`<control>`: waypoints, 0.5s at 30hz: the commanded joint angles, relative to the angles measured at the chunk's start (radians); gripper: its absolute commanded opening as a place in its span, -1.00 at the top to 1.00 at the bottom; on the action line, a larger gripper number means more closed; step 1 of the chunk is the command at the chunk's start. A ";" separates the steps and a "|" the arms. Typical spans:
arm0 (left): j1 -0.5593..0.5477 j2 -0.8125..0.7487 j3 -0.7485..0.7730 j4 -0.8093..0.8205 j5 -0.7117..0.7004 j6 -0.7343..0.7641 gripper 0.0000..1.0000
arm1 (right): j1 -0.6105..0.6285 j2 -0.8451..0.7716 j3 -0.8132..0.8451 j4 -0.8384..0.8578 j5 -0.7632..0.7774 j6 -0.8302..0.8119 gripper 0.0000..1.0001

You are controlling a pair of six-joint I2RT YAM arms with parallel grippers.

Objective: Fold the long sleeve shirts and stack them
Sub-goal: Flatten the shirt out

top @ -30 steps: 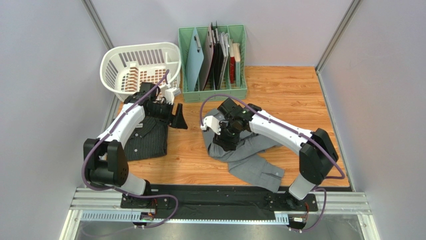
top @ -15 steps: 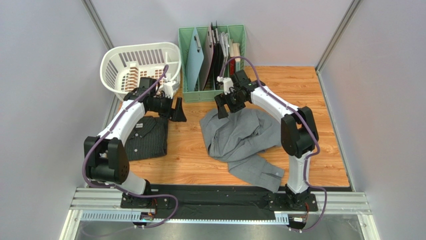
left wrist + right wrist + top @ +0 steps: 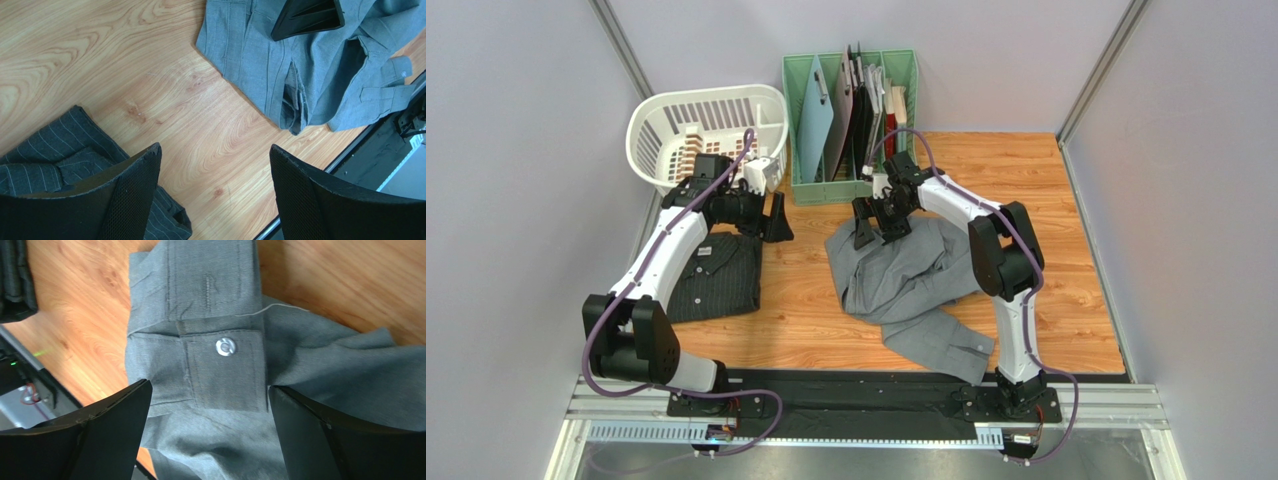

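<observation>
The grey shirt (image 3: 911, 280) lies in a loose heap in the middle of the table (image 3: 1046, 200). It is bunched up and not flat. One sleeve runs out toward the near edge, with its cuff close to the right arm's base. On the right wrist camera I see a grey flap with a shiny round snap (image 3: 225, 346) right under me.

The pinstriped shirt (image 3: 721, 282) sits by the left edge of the table. It looks like a neat, small rectangle, so I think that one is already folded. The two shirts are well apart, with bare wood between them.

My right gripper (image 3: 878, 228) hangs over the far end of the grey shirt. Its fingers are spread wide and the flap with the snap lies between them. My left gripper (image 3: 777, 218) hangs over the bare wood just past the far corner of the pinstriped shirt. Its fingers are spread wide too, and it holds nothing.

So I judge the job is about half done. The grey shirt needs to be laid flat and folded, sleeves and all. Then one shirt has to go on top of the other.

A white laundry basket (image 3: 706, 135) stands at the far left corner. A green file rack (image 3: 851, 185) stands at the far edge beside it.
</observation>
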 commanded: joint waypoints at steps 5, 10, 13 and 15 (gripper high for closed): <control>0.044 -0.008 0.006 -0.007 0.057 -0.011 -0.70 | -0.002 0.004 0.104 0.038 -0.229 0.059 -0.27; 0.054 -0.011 0.009 -0.016 0.068 -0.013 -0.69 | 0.002 -0.048 0.153 0.023 -0.265 0.043 1.00; 0.058 -0.019 0.006 -0.020 0.068 -0.005 -0.69 | 0.010 -0.079 0.225 -0.035 -0.292 0.013 1.00; 0.059 -0.025 0.003 -0.020 0.068 -0.002 -0.70 | 0.016 -0.120 0.268 -0.078 -0.308 -0.022 1.00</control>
